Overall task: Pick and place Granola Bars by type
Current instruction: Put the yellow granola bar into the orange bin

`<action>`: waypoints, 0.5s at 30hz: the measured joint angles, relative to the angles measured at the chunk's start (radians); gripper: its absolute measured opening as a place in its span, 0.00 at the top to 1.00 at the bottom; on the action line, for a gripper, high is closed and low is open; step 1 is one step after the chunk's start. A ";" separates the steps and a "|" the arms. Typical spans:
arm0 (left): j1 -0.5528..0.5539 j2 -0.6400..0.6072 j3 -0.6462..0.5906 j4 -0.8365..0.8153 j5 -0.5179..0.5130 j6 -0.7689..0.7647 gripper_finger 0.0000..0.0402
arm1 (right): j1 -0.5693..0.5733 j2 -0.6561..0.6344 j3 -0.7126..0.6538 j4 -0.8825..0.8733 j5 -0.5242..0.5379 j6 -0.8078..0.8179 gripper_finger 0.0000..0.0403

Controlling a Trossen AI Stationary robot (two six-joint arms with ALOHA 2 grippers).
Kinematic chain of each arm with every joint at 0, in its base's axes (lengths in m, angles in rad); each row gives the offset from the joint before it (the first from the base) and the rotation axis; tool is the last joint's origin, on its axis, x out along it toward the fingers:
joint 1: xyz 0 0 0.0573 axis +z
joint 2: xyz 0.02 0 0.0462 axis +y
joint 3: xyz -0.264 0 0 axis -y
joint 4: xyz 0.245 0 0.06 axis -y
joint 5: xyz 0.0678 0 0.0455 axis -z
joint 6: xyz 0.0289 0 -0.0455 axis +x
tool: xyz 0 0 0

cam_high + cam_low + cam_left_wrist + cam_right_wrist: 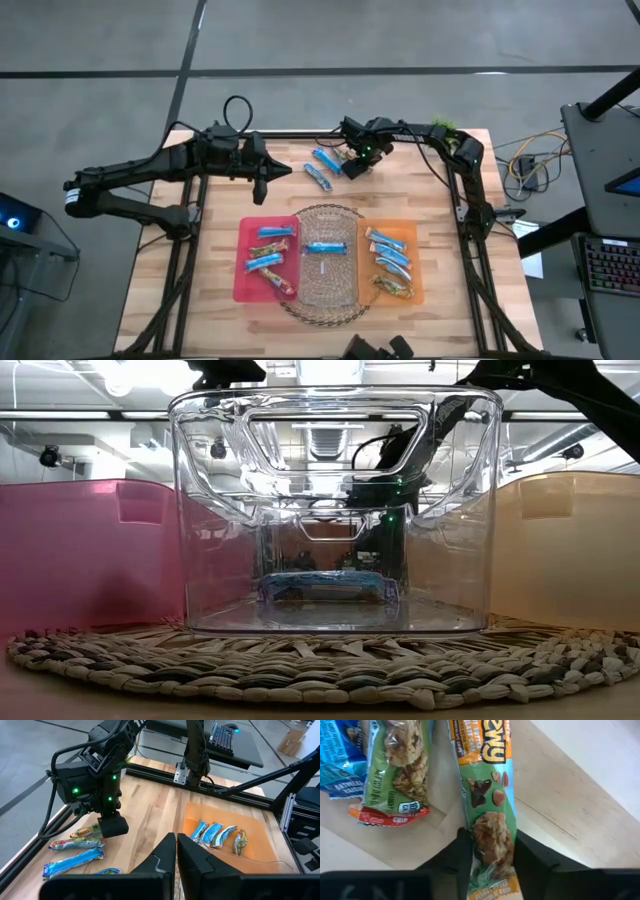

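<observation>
Several loose granola bars lie flat on the table's far middle: blue ones [325, 160] and a green one with a red end [395, 770]. My right gripper [352, 165] points down over them, its fingers closed on the two sides of a green-and-orange bar [490, 805]. My left gripper [266, 186] hovers shut above the table left of the loose bars, touching nothing. More bars lie in the pink tray [245, 280], in the orange tray [412, 232] and in the clear container [200, 510]. My right gripper pinches the green-and-orange bar by its two long edges, near one end [492, 845], between its two fingers [462, 852]. It comes from above, pointing down, and the fingers lie across the bar. The bar lies flat on the wood.
A woven mat [290, 300] carries the clear container in the table's near middle, between the pink tray on the left and the orange tray on the right. One blue bar [325, 585] lies in the container. Black frame rails [300, 134] run along the table's edges.
</observation>
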 joint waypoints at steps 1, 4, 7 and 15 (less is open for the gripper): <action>0.000 0.000 0.000 0.000 0.000 0.000 1.00 | 0.000 0.000 0.000 0.000 0.000 -0.001 0.74; 0.000 0.000 0.000 0.000 0.000 0.000 1.00 | 0.000 -0.002 0.000 -0.004 -0.012 -0.001 0.81; 0.000 0.000 0.000 0.000 0.000 0.000 1.00 | 0.001 -0.005 0.003 -0.015 -0.043 -0.001 0.85; 0.000 0.000 0.000 0.000 0.000 0.000 1.00 | 0.003 -0.051 0.036 -0.092 -0.049 -0.023 0.87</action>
